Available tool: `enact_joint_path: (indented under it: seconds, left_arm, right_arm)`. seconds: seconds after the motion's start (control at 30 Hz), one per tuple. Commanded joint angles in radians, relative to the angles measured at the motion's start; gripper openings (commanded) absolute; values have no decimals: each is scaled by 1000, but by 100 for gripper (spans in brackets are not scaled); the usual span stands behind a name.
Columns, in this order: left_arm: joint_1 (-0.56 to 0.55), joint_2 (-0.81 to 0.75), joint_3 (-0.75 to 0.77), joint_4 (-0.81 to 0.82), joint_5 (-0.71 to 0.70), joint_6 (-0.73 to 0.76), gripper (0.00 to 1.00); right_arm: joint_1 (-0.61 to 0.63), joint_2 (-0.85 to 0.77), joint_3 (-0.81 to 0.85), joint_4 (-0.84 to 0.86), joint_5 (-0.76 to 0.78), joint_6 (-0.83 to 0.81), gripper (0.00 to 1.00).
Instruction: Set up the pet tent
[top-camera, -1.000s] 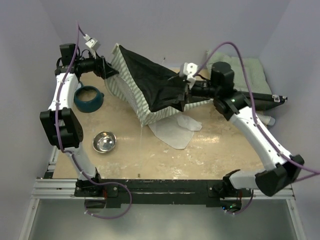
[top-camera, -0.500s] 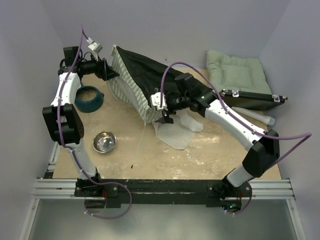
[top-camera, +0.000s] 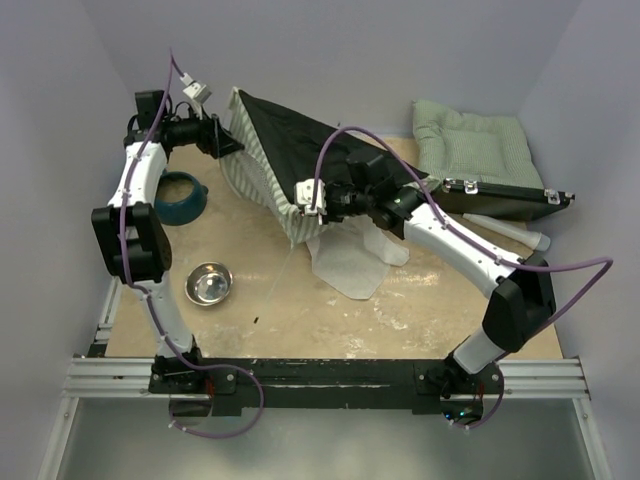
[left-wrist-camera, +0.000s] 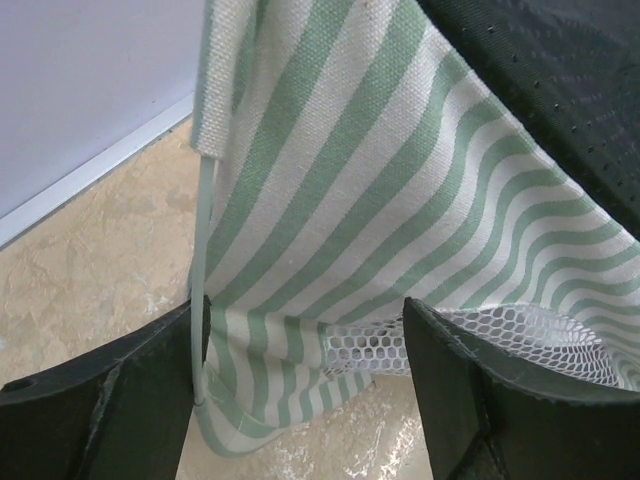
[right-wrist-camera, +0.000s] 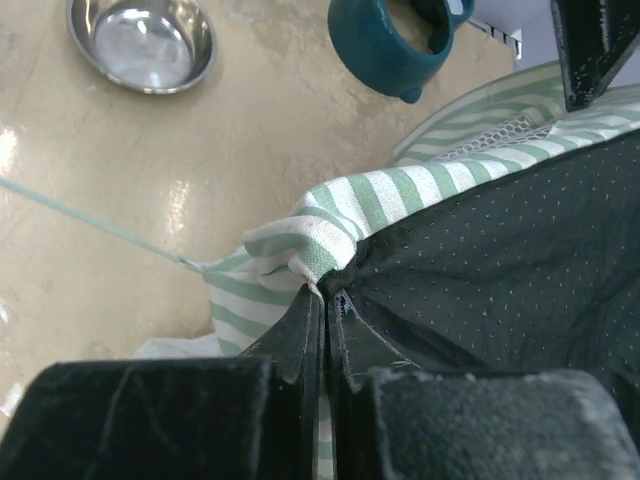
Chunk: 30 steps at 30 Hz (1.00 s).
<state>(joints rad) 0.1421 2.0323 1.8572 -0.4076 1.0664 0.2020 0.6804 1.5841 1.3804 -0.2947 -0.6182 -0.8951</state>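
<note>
The pet tent (top-camera: 280, 150) lies half collapsed at the back of the table, green-and-white stripes with its black dotted base turned up. My left gripper (top-camera: 222, 140) is at its back-left corner. In the left wrist view that gripper (left-wrist-camera: 305, 320) is open, its fingers either side of the striped fabric (left-wrist-camera: 350, 180) and mesh (left-wrist-camera: 500, 340), with the thin pole (left-wrist-camera: 200, 250) against the left finger. My right gripper (top-camera: 305, 200) is at the tent's front corner. In the right wrist view it (right-wrist-camera: 325, 295) is shut on the seam where stripes (right-wrist-camera: 330, 220) meet the black base (right-wrist-camera: 500, 260).
A teal bowl (top-camera: 178, 197) stands at the left and a steel bowl (top-camera: 208, 284) nearer the front. A white cloth flap (top-camera: 350, 262) trails onto the table. A green cushion (top-camera: 470, 140) and a black case (top-camera: 500, 198) sit at the back right. A thin pole end (right-wrist-camera: 90, 225) lies on the table.
My right arm came down at the tent's front corner and its jaws closed there. My left gripper stayed at the back-left corner.
</note>
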Motion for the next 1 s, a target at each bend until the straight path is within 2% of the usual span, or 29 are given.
enact_joint_path:
  seconds: [0.0, 0.1, 0.27, 0.37, 0.43, 0.5, 0.53, 0.57, 0.63, 0.67, 0.77, 0.87, 0.9, 0.97]
  left_arm:
    - [-12, 0, 43, 49, -8, -47, 86]
    - [26, -41, 17, 90, 25, -151, 99]
    - [143, -203, -94, 251, 40, -314, 99]
    - [246, -300, -208, 546, 75, -532, 100]
    - [312, -342, -297, 803, 175, -715, 100]
    - [317, -401, -384, 973, 266, -858, 100]
    - [317, -455, -426, 972, 250, -848, 100]
    - [317, -501, -462, 904, 221, -789, 100]
    - [317, -553, -460, 653, 156, -573, 100]
    - [317, -558, -451, 600, 185, -512, 100]
    - [282, -635, -470, 613, 230, -498, 100]
    - [153, -728, -471, 535, 218, -412, 100]
    - [110, -748, -467, 520, 219, -417, 100]
    - [26, -771, -486, 606, 240, -542, 100]
  right_arm:
    - [1, -53, 17, 159, -2, 235, 0]
    - [-42, -82, -3, 319, 0, 500, 0]
    - [-129, -70, 3, 469, -29, 826, 0]
    - [-154, -56, 15, 511, -48, 930, 0]
    - [-160, -49, 34, 528, -55, 970, 0]
    - [-160, -46, 45, 554, -58, 1001, 0]
    - [-160, -45, 51, 560, -55, 1016, 0]
    - [-162, -45, 57, 568, -54, 1028, 0]
    - [-163, -50, 60, 586, -52, 1036, 0]
    - [-163, -55, 60, 588, -39, 1036, 0]
    - [-165, -70, 81, 552, 43, 1016, 0]
    - [-165, -119, 75, 562, 168, 1013, 0]
    - [-162, -134, 65, 574, 204, 1028, 0]
    - [-150, -150, 69, 548, 286, 1030, 0]
